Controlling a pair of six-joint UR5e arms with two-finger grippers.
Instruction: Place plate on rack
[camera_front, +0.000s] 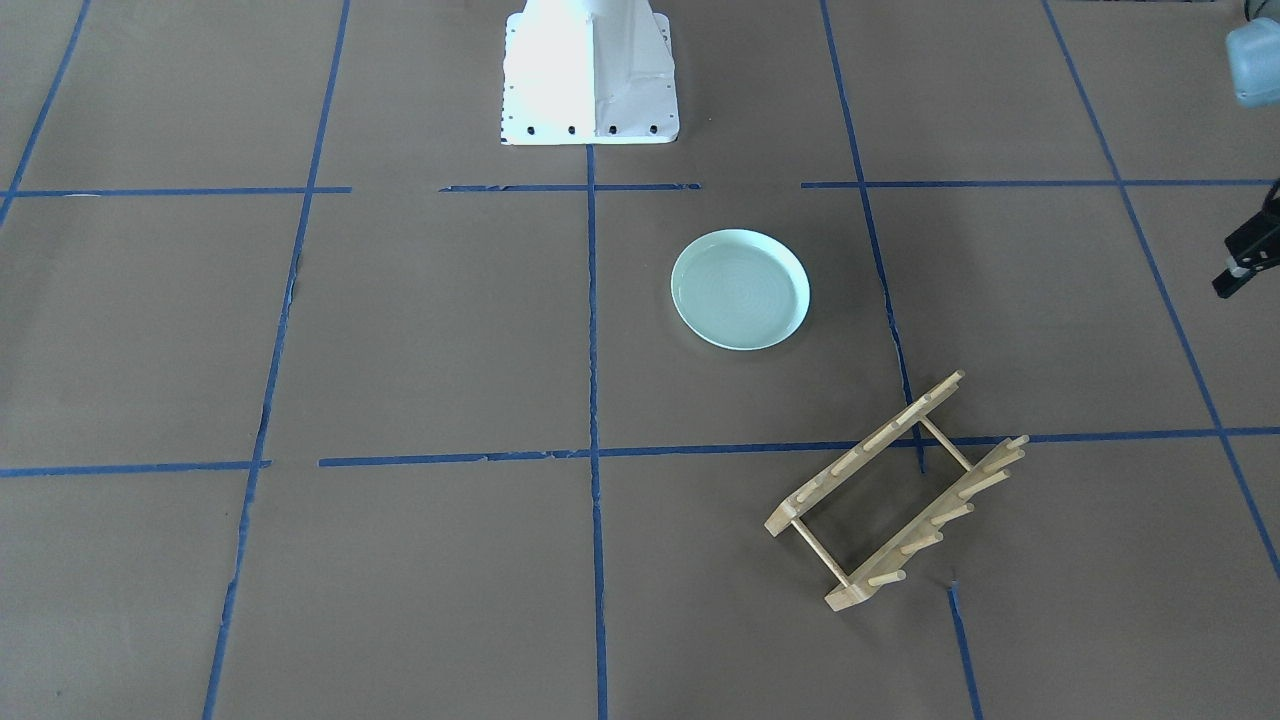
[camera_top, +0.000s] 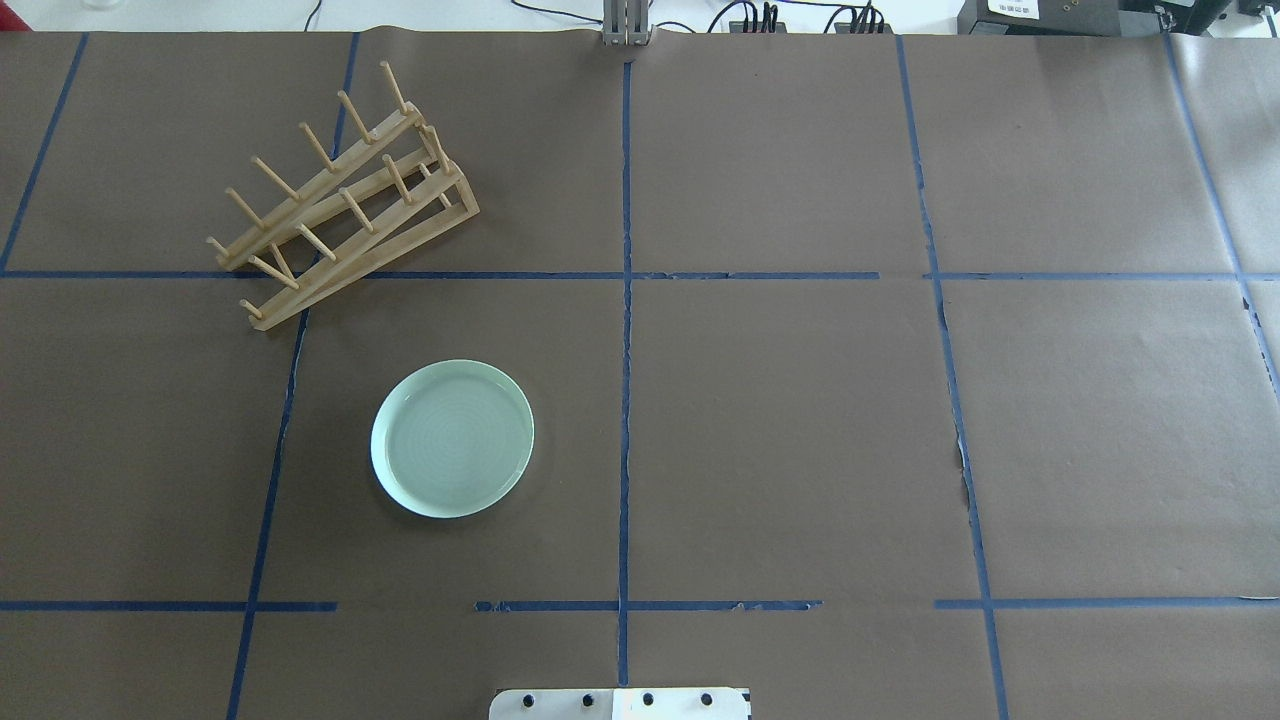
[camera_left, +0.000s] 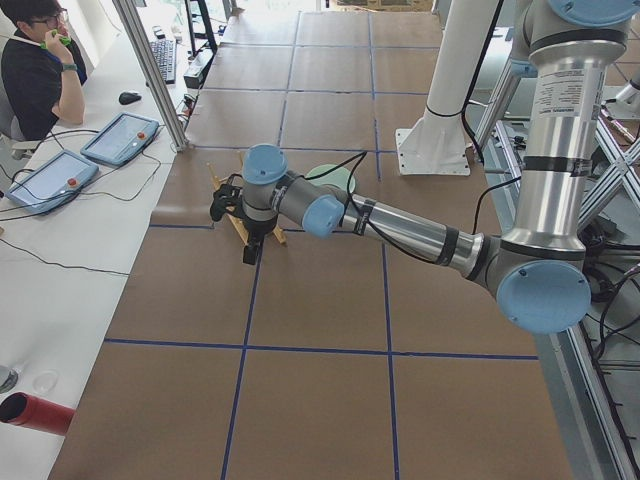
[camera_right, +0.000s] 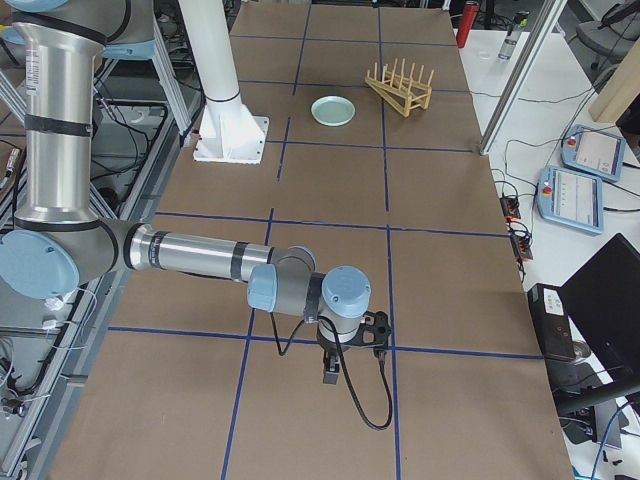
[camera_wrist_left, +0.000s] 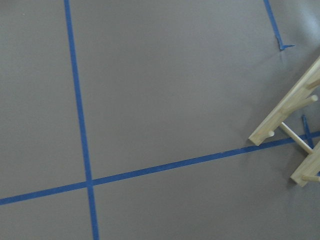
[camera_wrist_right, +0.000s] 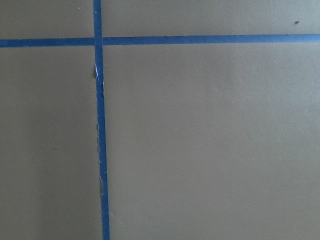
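- Left claw (camera_left: 250, 252) hangs over the tabletop (camera_top: 800, 400) near the rack (camera_top: 340, 200), right claw (camera_right: 330, 376) well apart; released or clenched, cannot tell
- The plate (camera_top: 452, 438) lies flat near the rack, likely stiff, slick, breakable; its raised rim looks the best hold

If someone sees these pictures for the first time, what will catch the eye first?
The pale mint-green plate stands out most, lying flat on the brown table, on the robot's left half. Beyond it, farther from the robot, stands the light wooden rack, set at a slant, with nothing in it. Blue tape lines cross the table in a grid.
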